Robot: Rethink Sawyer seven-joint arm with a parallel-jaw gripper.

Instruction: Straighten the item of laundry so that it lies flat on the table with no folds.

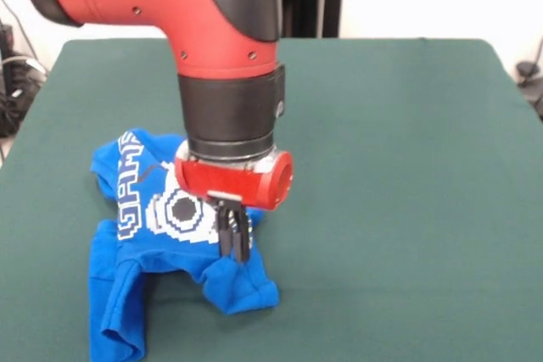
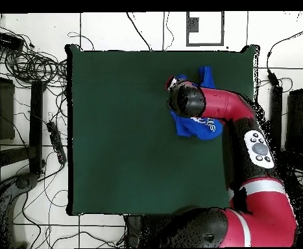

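Laundry first: the item of laundry (image 1: pixel 161 235), a small bright blue T-shirt, sits in the lower left of the front view on the dark green table (image 1: pixel 407 167), and it is far from flat. Its printed chest is partly spread, with the white controller print and part of the lettering readable, but the cloth around it is bunched. One strip hangs down toward the bottom left edge of the frame in a long fold, another lump is gathered at the lower right of the shirt, and the upper left corner is rumpled. Judged from this, the straightening is at an early or middle stage: the front faces up, yet several folds remain to be pulled out before it lies smooth.

In the overhead view the shirt (image 2: pixel 199 126) appears in the upper right part of the table (image 2: pixel 128 142), mostly covered by the red arm, with blue cloth showing above and below the wrist.

The gripper (image 1: pixel 233 239) hangs at a slight tilt over the shirt's right side, its dark fingers close together and reaching the cloth just above the gathered lump. They look drawn in on a pinch of blue fabric, though the contact itself is small and hard to confirm. The printed chest lies just left of the jaws, and the gathered lump directly beneath them
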